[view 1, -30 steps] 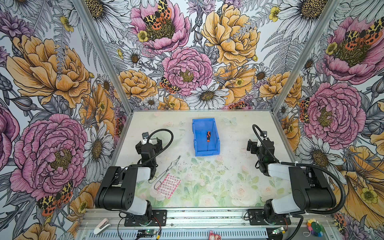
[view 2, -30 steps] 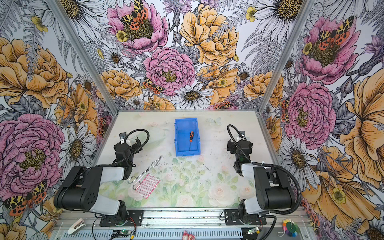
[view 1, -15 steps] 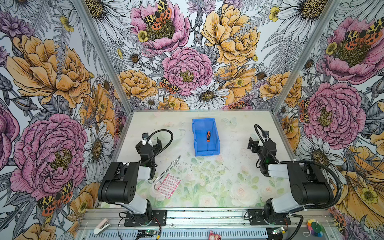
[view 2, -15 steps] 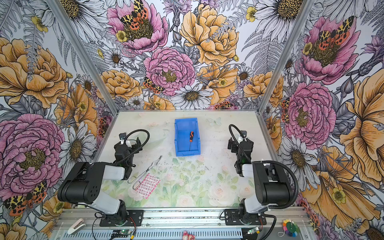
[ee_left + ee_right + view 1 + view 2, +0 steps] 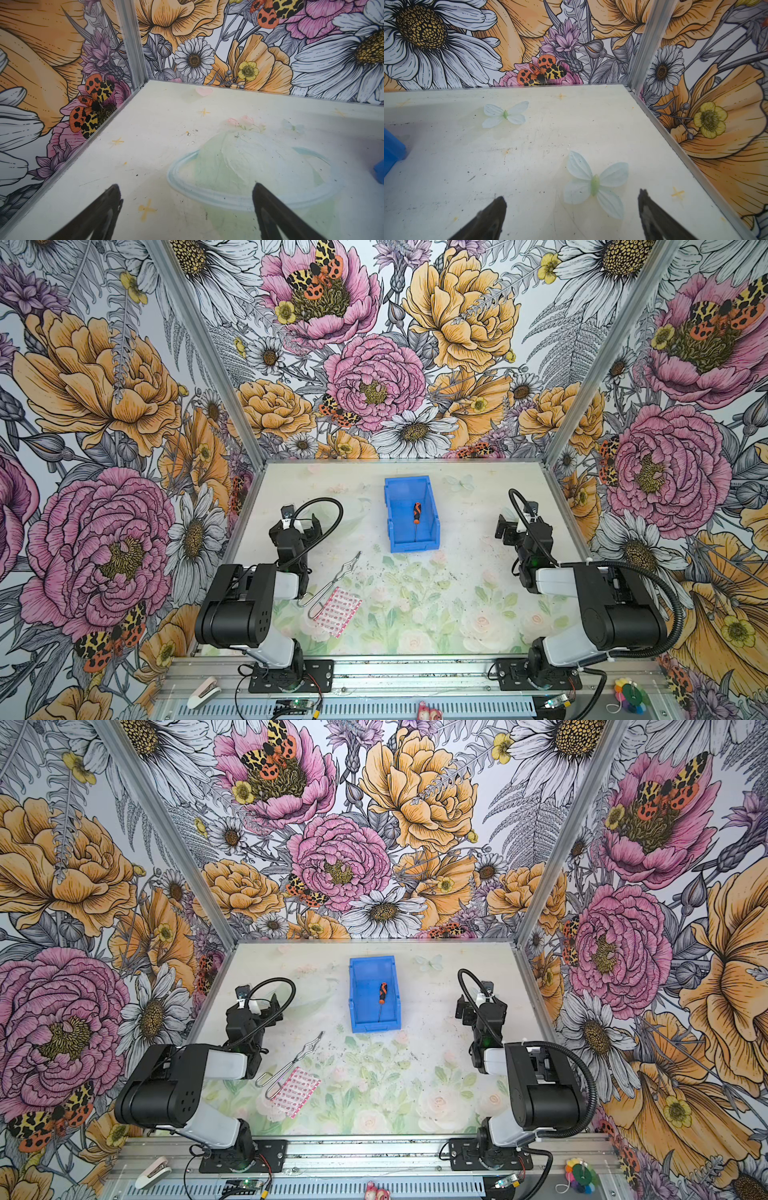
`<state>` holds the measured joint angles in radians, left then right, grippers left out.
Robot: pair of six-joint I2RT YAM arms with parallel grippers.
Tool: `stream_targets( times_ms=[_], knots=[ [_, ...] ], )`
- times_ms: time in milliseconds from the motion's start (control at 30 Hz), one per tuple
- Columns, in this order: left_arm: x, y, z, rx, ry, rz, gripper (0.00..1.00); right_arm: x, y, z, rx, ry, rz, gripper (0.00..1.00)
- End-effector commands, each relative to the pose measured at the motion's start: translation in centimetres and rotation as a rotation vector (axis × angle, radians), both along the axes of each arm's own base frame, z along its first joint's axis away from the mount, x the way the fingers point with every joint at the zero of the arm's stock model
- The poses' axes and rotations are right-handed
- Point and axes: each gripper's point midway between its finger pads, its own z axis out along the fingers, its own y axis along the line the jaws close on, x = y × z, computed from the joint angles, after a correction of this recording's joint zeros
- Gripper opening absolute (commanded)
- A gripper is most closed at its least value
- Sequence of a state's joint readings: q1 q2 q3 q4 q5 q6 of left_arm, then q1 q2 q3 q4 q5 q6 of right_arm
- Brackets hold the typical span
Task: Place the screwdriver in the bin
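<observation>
Moved: both arms have eased back only a touch over the last second and sit folded near their bases; everything loose lies where it lay.
Screwdriver: the screwdriver [image 5: 416, 513] [image 5: 382, 992] lies flat on the floor of the bin [image 5: 390, 514] [image 5: 355, 1002], with the orange-and-black handle toward the back wall and the thin shaft pointing at the low front lip.
Bin: blue, in the far middle of the tabletop [image 5: 457, 593], well apart from both arms. Only a blue corner shows at the edge of each wrist view [image 5: 379, 173] [image 5: 392, 149].
Left gripper: the left gripper [image 5: 296, 526] [image 5: 186, 187] is low over bare tabletop near the left wall, with its jaws spread wide and nothing between them.
Right gripper: the right gripper [image 5: 519, 526] [image 5: 571, 195] is near the right wall above a printed pale butterfly, with its jaws likewise wide apart and empty.
Writing: the red print on the packet [image 5: 338, 610] [image 5: 297, 1092] is too small to read.
Tongs: the silver wire tongs [image 5: 332, 589] [image 5: 291, 1065] lie slantwise between the left arm and the bin's front, well short of the bin, their loop end touching the packet's edge.
Rail: on the metal rail [image 5: 415, 672] in front lie a white clip-like thing [image 5: 203, 691] on the left and a many-coloured disc [image 5: 629, 695] on the right.
</observation>
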<state>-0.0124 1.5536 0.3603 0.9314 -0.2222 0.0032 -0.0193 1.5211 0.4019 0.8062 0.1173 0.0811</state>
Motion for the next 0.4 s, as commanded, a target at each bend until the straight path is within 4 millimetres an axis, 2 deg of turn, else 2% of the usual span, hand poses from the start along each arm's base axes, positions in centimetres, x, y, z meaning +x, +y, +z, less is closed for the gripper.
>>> stream_targets(
  times_ms=[0,367],
  knots=[
    [0.54,-0.76,0.92,-0.006,-0.029,-0.042,0.99,0.18,0.16,0.32,0.008,-0.027,0.009,1.0],
    [0.58,-0.77,0.92,-0.008,-0.028,-0.045,0.99,0.19,0.13,0.4,0.008,-0.03,0.009,1.0]
  ],
)
